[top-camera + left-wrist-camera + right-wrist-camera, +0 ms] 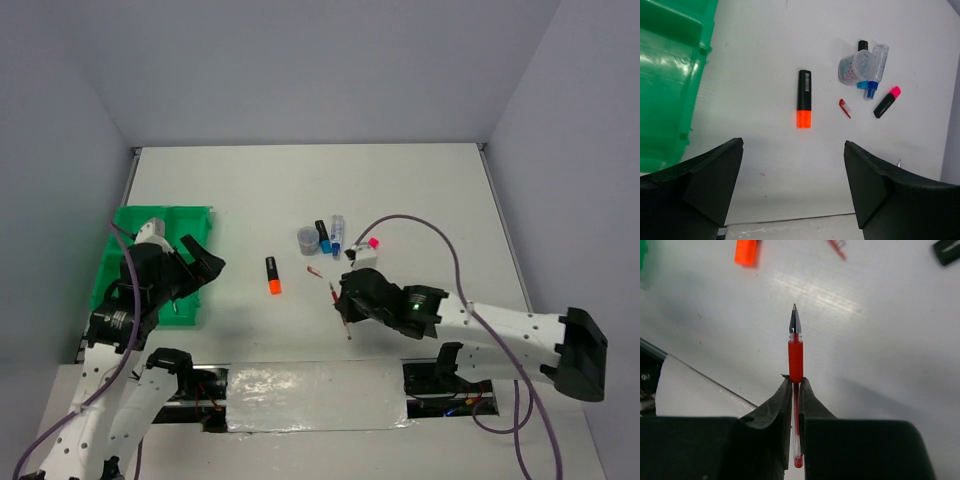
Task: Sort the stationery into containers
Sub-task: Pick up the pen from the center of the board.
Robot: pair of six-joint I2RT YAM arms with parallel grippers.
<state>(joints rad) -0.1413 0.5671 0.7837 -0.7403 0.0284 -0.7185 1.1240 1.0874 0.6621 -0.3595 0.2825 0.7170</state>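
Note:
My right gripper is shut on a thin red pen, tip pointing away, held well above the table near the front edge; both show in the top view, gripper and pen. My left gripper is open and empty, hovering beside the green tray, which fills the left of the left wrist view. An orange-black highlighter lies mid-table. A pink-black highlighter, a blue-capped marker and a small red cap lie further right.
A small clear cup of coloured clips stands beside the blue-capped marker, with a black-topped marker behind it. A shiny taped strip runs along the table's front edge between the arm bases.

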